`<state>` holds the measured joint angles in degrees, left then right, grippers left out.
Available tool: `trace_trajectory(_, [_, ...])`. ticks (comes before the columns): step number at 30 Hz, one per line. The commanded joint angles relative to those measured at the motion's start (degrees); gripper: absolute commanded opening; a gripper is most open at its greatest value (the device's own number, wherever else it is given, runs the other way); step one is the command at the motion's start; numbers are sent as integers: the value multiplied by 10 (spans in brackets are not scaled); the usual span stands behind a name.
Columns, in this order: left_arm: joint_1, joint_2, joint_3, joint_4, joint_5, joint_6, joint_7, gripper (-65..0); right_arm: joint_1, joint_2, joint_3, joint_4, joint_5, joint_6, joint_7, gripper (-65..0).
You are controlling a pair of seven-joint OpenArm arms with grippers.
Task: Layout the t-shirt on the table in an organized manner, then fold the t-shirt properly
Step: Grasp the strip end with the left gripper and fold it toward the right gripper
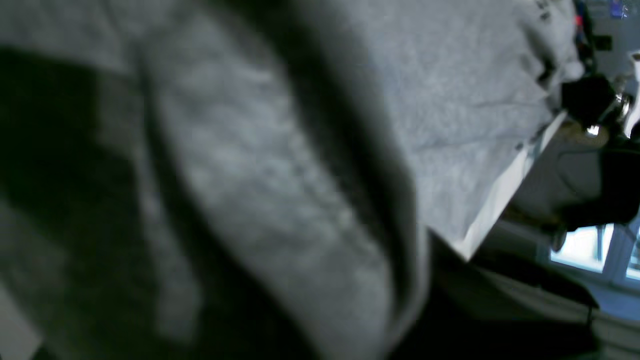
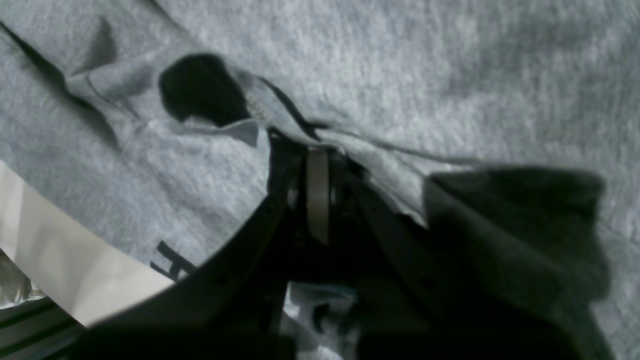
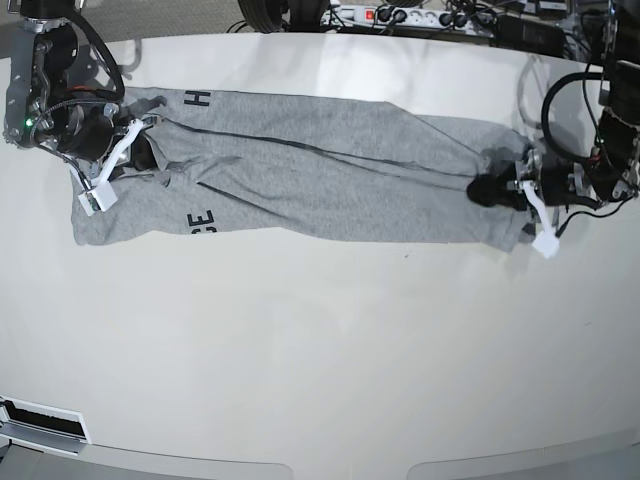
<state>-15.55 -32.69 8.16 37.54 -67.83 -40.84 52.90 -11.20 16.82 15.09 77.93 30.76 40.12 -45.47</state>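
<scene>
Desk (image 3: 320, 350): glossy off-white top; the near half lies bare, the garment sits on the far half.
T-shirt (image 3: 330, 180): heather-grey, stretched into a long narrow band running across the desk from one arm to the other; wrinkled, with a dark seam line along its length.
Lettering: black block letters show near the right-arm end — "H" at the far edge, further letters at the near edge.
Right hand (image 3: 135, 150): clenched on a bunched fold at the shirt's end; the right wrist view shows cloth gathered at the fingertips.
Left hand (image 3: 500, 190): at the opposite end of the shirt, touching the cloth; the left wrist view is filled with blurred grey fabric — it is nearly shut and still closing.
Power strip (image 3: 400, 15): beyond the desk's far edge, among cables.
</scene>
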Motion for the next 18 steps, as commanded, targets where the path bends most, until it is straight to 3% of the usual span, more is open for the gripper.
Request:
trace_trajectory(1, [-8, -21, -9, 4, 16, 8, 6, -650, 6, 8, 2, 9, 14, -1, -5, -650])
trace_trajectory(13, [-8, -98, -50, 4, 44, 8, -29, -650, 17, 8, 2, 45, 52, -1, -23, -650])
trace_trajectory(15, [-8, -114, -50, 4, 43, 8, -31, -650, 17, 10, 2, 45, 83, -1, -28, -604])
trace_trajectory(18, [-8, -137, -50, 9, 27, 8, -28, -650, 17, 11, 2, 45, 111, -1, -32, -588])
